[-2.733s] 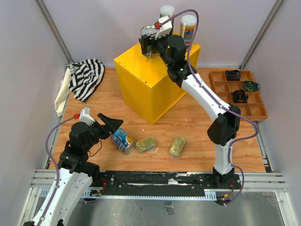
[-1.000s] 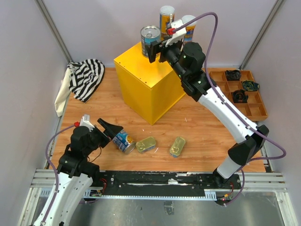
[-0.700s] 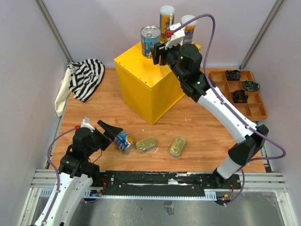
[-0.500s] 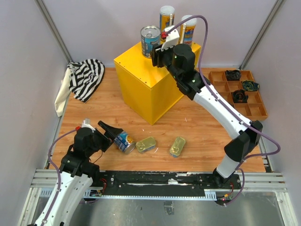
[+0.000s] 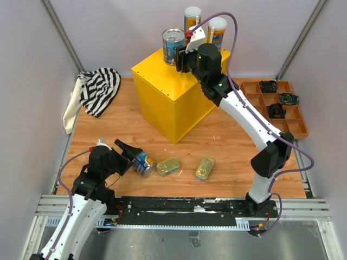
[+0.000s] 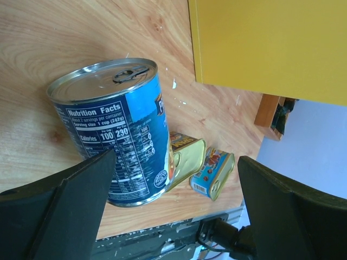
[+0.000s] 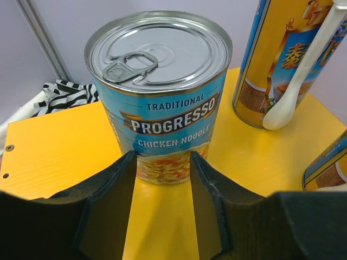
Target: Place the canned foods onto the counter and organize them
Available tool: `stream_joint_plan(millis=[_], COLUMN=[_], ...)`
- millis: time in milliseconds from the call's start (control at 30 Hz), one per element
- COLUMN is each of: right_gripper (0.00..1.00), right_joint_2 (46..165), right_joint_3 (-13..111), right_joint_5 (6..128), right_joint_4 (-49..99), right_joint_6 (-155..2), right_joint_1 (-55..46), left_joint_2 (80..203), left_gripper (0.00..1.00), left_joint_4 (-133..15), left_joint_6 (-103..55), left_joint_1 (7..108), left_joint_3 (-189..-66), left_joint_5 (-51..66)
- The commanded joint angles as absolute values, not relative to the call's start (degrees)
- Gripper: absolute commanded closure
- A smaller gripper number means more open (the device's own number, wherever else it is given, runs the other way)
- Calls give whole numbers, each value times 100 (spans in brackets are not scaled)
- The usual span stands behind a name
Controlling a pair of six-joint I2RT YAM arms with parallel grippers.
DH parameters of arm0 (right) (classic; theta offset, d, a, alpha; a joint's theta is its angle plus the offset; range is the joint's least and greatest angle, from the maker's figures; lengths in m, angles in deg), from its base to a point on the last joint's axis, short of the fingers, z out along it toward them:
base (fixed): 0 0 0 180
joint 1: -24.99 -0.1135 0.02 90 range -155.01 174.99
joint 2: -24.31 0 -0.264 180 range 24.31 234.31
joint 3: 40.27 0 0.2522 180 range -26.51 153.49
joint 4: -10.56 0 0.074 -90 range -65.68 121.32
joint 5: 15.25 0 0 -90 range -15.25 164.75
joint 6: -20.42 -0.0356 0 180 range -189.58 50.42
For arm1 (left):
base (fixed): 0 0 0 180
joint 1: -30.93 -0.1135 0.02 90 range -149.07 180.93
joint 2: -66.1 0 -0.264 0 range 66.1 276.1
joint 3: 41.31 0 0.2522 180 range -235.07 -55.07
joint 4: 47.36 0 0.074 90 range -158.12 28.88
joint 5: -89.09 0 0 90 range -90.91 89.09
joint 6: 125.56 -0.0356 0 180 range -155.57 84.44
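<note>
Blue can beyond open left fingers

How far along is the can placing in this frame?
Done: one blue-labelled can and two tall slim cans stand on the yellow box. In hand: nothing gripped. The right gripper sits open just short of that can, and the left gripper is open just short of the second blue can, which lies on the table. Left: that can and both golden tins.

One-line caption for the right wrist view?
Right gripper, jaws apart, faces an upright blue soup can on the yellow box; a tall slim can stands beyond.
</note>
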State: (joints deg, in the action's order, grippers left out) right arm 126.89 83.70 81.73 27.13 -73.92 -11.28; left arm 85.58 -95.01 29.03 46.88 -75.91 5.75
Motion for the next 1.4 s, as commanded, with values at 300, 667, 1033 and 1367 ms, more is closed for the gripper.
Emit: stream_joint_plan(millis=[300,667,1033,1367], right_gripper=[50,26,15,11], right_joint_2=[12727,11393,10029,8634], right_joint_3=[8773,7437,5520,3964], right_joint_5=[7903,8192,8818,9974], right_joint_4=[2829,3075,3103,3620], right_joint_6=[-7495,-7661,-8327,-8724], right_joint_1=[-986,-1400,-1986,-2872], left_joint_2=[8585,8958,9338,10158], left_gripper=[1,1,1,1], left_joint_4=[-9379,-10565,-10361,-9774], left_joint_6=[2998,3222,3538,3128], left_joint_1=[4710,4708,4707,4702], left_joint_3=[-7564,-8006,-8007,-8169], left_joint_5=[414,-66,-403,-468])
